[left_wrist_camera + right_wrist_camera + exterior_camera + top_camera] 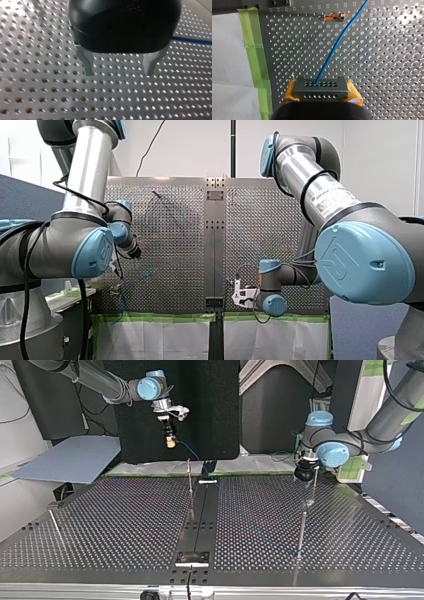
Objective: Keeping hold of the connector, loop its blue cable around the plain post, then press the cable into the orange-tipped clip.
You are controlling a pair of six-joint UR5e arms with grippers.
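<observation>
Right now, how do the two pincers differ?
My left pincer has bare metal fingers; my right pincer has yellow pads. My left pincer is open and empty; my right pincer is shut on the grey connector of the blue cable. Both hang over the perforated table.

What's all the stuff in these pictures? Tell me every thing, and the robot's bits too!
table: one, silvery, full of holes, under everything.
connector: one, grey, between the yellow pads of the right gripper.
blue cable: one, blue, runs from the connector across the table.
clip: one, orange-tipped, on the table ahead of the right gripper.
posts: at least three, thin metal, standing on the table.
green tape: strips, green, along the table's edge.
white sheets: two, white, below the tape.
board: one, grey-blue, beside the table at the top view's left.
left gripper: one, black with metal fingers, open, empty.
right gripper: one, yellow pads, shut on the connector.
</observation>
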